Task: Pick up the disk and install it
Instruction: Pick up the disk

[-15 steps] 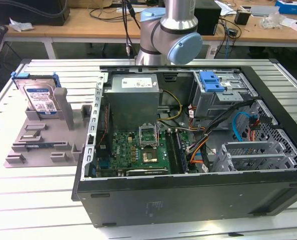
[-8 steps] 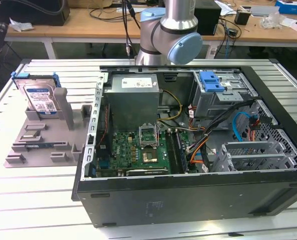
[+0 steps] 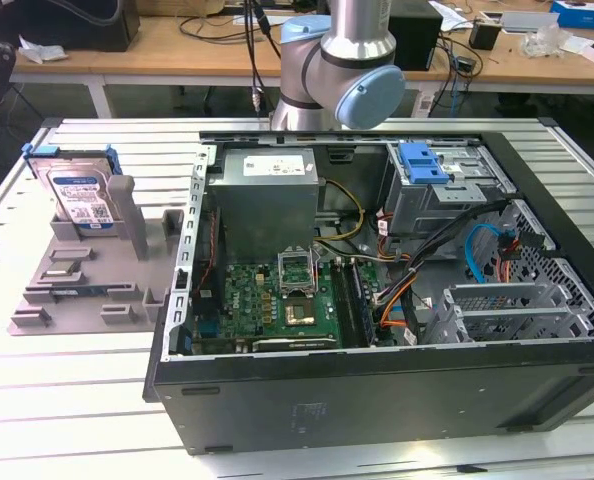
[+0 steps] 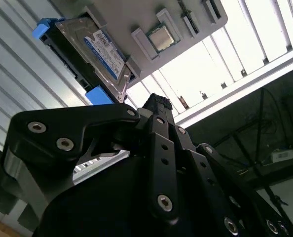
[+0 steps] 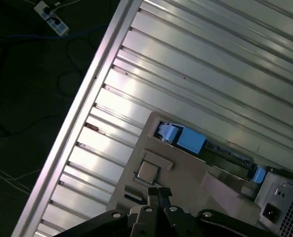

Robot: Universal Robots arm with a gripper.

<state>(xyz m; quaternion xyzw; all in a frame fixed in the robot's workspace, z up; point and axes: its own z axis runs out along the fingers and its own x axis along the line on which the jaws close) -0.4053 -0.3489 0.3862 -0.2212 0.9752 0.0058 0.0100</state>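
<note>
The disk (image 3: 80, 195), a silver drive with a white-and-blue label in a blue carrier, stands tilted in a grey holder (image 3: 77, 280) at the exterior view's left, beside the open computer case (image 3: 377, 385). The second wrist view shows the disk (image 4: 99, 47) in the holder (image 4: 136, 19), beyond my gripper (image 4: 155, 104). In the first wrist view the disk (image 5: 186, 139) appears edge-on by its blue carrier, some way off from my gripper (image 5: 159, 191). The black fingertips are together with nothing between them. My arm (image 3: 342, 60) rises behind the case.
Inside the case are a grey power supply (image 3: 267, 190), a motherboard (image 3: 287, 300) and a metal drive cage with a blue latch (image 3: 422, 163). A small square chip (image 4: 161, 38) lies on the holder. The slatted metal table (image 3: 77, 400) ends near the holder, with dark floor and cables beyond.
</note>
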